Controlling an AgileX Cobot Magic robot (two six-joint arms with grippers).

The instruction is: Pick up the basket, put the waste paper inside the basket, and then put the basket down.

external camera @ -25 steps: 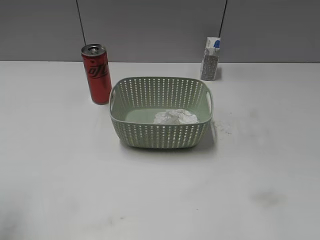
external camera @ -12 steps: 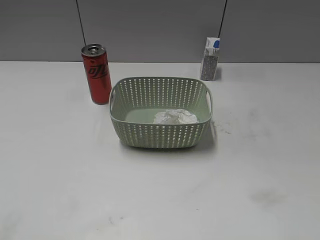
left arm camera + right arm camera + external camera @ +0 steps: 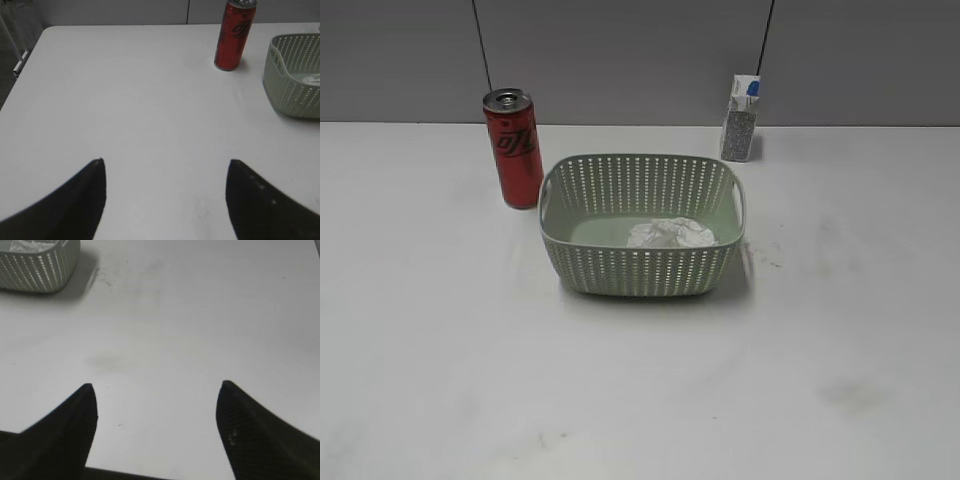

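Note:
The sage-green basket [image 3: 642,225] stands on the white table, mid-frame in the exterior view. White waste paper [image 3: 670,234] lies inside it at the front right. The basket also shows at the right edge of the left wrist view [image 3: 296,75] and at the top left of the right wrist view [image 3: 37,265]. My left gripper [image 3: 166,162] is open and empty over bare table, well to the left of the basket. My right gripper [image 3: 157,386] is open and empty over bare table, to the basket's right. Neither gripper appears in the exterior view.
A red soda can [image 3: 513,148] stands upright just left of the basket, also in the left wrist view [image 3: 234,34]. A small white-and-grey carton with a blue cap [image 3: 741,118] stands at the back right. The table's left edge [image 3: 22,65] shows.

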